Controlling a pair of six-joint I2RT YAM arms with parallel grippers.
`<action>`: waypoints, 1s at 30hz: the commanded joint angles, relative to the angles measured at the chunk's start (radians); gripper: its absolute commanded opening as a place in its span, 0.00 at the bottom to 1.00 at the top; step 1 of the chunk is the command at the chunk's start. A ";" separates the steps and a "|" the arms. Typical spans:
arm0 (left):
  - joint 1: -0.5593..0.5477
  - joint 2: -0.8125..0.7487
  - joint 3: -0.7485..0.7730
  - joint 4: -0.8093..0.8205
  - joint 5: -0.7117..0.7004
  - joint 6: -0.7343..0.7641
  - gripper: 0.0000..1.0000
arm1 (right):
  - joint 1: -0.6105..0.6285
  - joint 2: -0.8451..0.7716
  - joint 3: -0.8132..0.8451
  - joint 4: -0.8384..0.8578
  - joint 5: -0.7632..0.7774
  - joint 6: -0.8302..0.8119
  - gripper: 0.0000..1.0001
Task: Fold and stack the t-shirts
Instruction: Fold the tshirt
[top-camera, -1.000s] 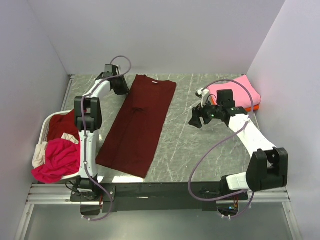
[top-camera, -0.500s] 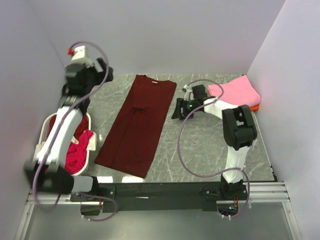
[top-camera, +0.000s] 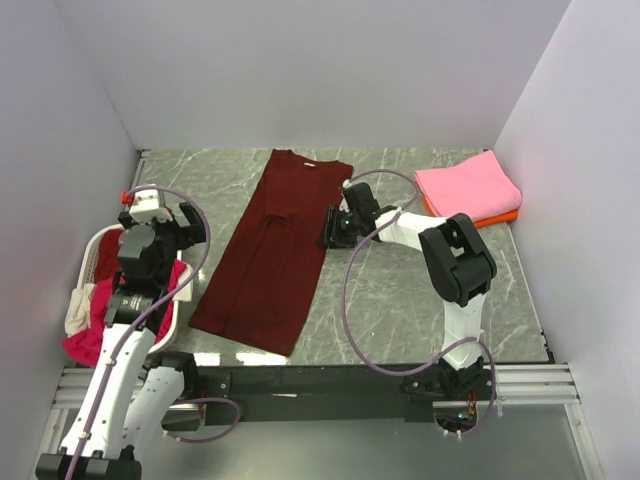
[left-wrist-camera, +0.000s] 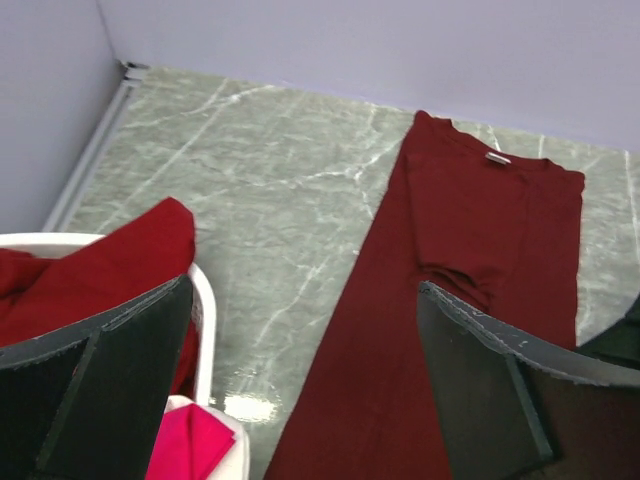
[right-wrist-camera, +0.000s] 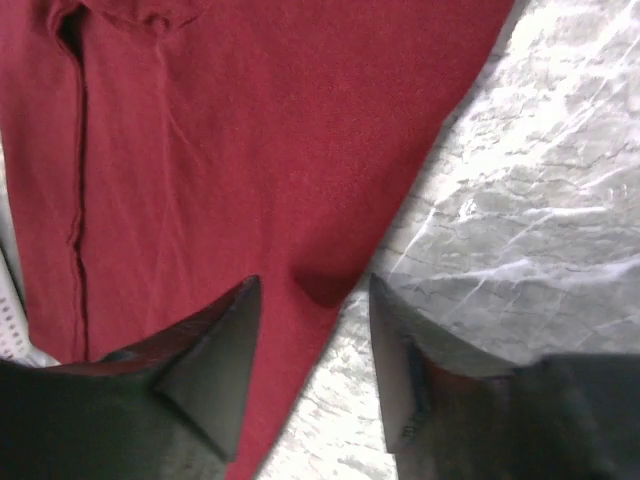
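Note:
A large dark maroon t-shirt (top-camera: 275, 250), folded lengthwise, lies flat on the marble table, collar toward the back wall. My right gripper (top-camera: 329, 228) is low at its right edge. In the right wrist view the jaws (right-wrist-camera: 313, 285) stand open astride that maroon hem (right-wrist-camera: 300, 200), pinching nothing. My left gripper (top-camera: 160, 240) hovers above the white basket (top-camera: 92, 250), wide open and empty (left-wrist-camera: 300, 380). It looks out over the maroon t-shirt (left-wrist-camera: 470, 250). A folded pink t-shirt (top-camera: 468, 185) rests on an orange one (top-camera: 503, 216) at the back right.
The basket rim (left-wrist-camera: 205, 330) at the table's left edge holds a red t-shirt (left-wrist-camera: 110, 270), a magenta one (left-wrist-camera: 190, 445) and a cream one (top-camera: 78, 308). White walls close in the back and both sides. Purple cables loop off both arms.
My left arm swung back from the maroon shirt's collar end to above the basket, its jaws opening wide. My right arm moved left from the pink stack to the maroon shirt's edge, jaws narrowing.

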 joint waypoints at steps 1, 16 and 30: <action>0.002 -0.031 -0.006 0.031 -0.047 0.029 0.99 | 0.024 0.025 -0.034 -0.022 0.087 0.047 0.52; 0.002 -0.010 -0.012 0.048 0.106 0.049 0.99 | -0.137 0.025 0.002 -0.156 -0.008 -0.059 0.00; -0.023 0.048 -0.044 0.141 0.661 0.137 0.99 | -0.428 0.194 0.494 -0.854 -0.070 -0.673 0.31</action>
